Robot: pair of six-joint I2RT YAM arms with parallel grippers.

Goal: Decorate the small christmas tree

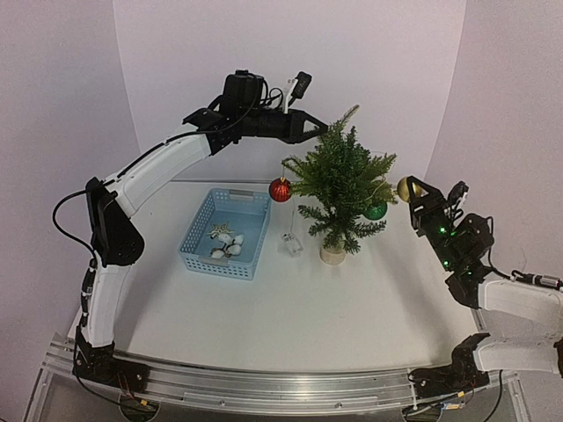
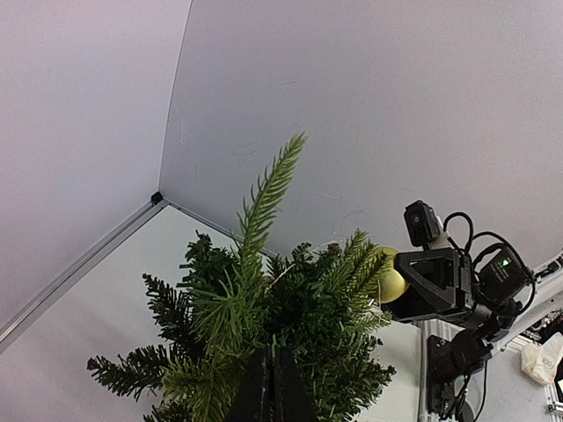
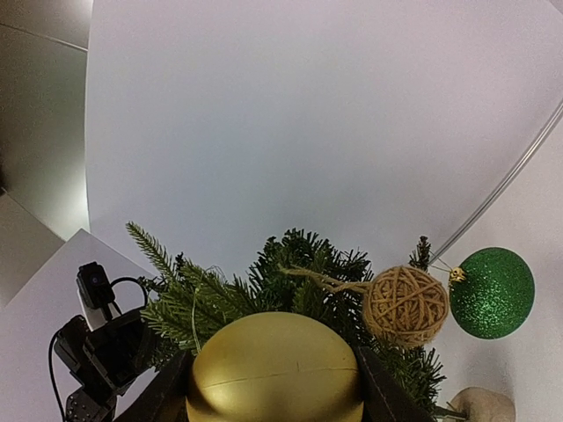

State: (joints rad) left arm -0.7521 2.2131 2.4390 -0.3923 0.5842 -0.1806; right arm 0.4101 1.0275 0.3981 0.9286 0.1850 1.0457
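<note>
Tree between two sets of fingers, gold ball held at its right side

Tree [image 1: 341,189] stands upright on its pale round foot toward the back of the worktop [image 1: 290,308], just right of a blue basket [image 1: 195,236]. The left fingers [image 2: 255,387] sit at the tree's upper left, near its tip. The left wrist view shows them drawn close with only a thin slit between, sunk among the needles. Whether they pinch a twig cannot be told. The right fingers [image 3: 380,387] are clamped on either side of a gold ball [image 3: 274,369], held just beside the outer twigs on the tree's right.

The left arm [image 1: 158,167] rises from its base, bends at the elbow and reaches in a high arc over the basket, with its wrist about level. The right arm [image 1: 519,303] is folded low and its wrist angles up and in toward the tree.

The overhead view alone shows a red ball [image 1: 280,190] hanging at the tree's left edge and some small pale pieces lying in the basket. The right wrist view alone shows a twine ball [image 3: 406,305] hanging from a twig, with a glittery green ball [image 3: 493,293] just beside it. The left wrist view looks across the treetop to the gold ball on the far side
</note>
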